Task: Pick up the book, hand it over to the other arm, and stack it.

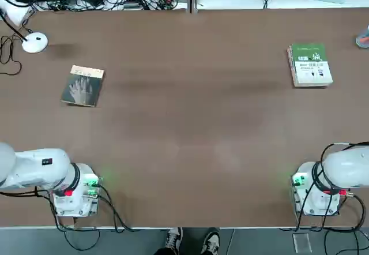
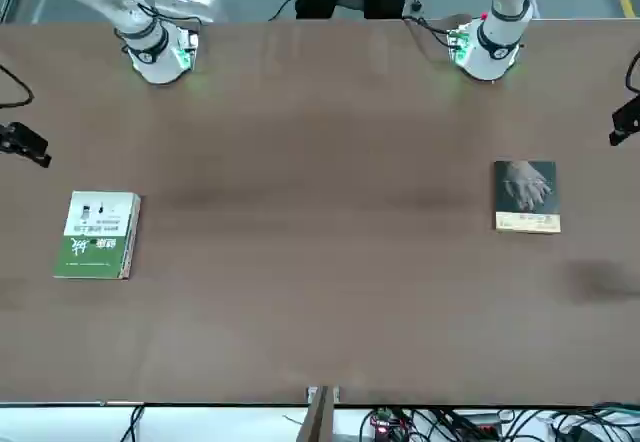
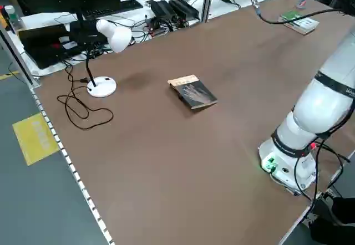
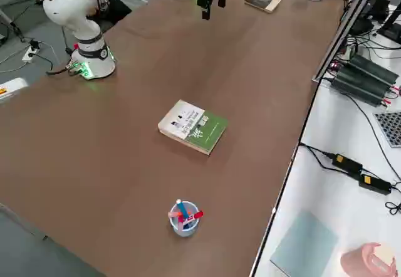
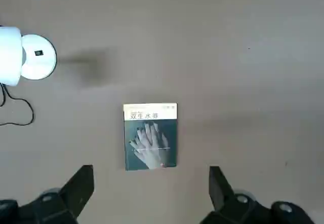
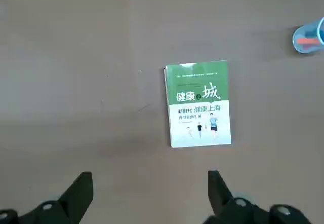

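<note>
Brown table (image 1: 184,151) mostly bare, top view: book (image 1: 83,85) flat far left, green book (image 1: 309,64) far right, well apart. Left wrist: left gripper (image 5: 151,193) wide above book; thin cover could slip. Right wrist: right gripper (image 6: 150,197) wide over green book

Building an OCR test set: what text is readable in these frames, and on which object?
"双生水莽": tan band of the small dark grey paperback book.
"健康" and "城": green half of the thicker green-and-white book.
"新时代 健康上海": its white half.
Smaller lines on both covers: too small to read.
No other readable text.
</note>
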You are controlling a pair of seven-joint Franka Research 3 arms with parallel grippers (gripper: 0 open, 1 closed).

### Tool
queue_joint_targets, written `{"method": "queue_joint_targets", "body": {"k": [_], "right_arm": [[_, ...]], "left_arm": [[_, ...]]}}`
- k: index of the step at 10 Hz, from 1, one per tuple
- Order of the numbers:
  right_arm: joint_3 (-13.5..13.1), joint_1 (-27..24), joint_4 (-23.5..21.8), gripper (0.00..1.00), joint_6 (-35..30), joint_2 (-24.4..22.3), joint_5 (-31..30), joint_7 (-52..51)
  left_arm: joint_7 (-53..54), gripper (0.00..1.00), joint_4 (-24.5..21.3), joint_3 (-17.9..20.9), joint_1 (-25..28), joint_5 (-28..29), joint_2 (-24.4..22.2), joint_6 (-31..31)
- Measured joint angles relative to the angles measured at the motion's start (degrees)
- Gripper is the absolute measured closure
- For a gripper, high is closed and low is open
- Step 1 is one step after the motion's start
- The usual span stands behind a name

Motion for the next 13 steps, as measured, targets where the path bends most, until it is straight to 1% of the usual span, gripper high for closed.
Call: {"method": "queue_joint_targets", "body": {"k": [5,8,11,13], "right_arm": [[0.0,0.0,0.0,0.00,0.0,0.0,0.0,0.0],[0.0,0.0,0.0,0.00,0.0,0.0,0.0,0.0],[0.0,0.0,-0.1,0.00,0.0,0.0,0.0,0.0],[0.0,0.0,-0.1,0.00,0.0,0.0,0.0,0.0]], "left_arm": [[0.3,0.00,0.0,0.0,0.0,0.0,0.0,0.0],[3.2,0.00,-0.7,0.0,0.1,-1.0,0.3,-0.2],[7.4,0.00,-4.2,0.0,2.4,-4.2,1.4,2.0],[9.7,0.00,-7.4,0.1,3.8,-4.7,2.1,4.6]]}}
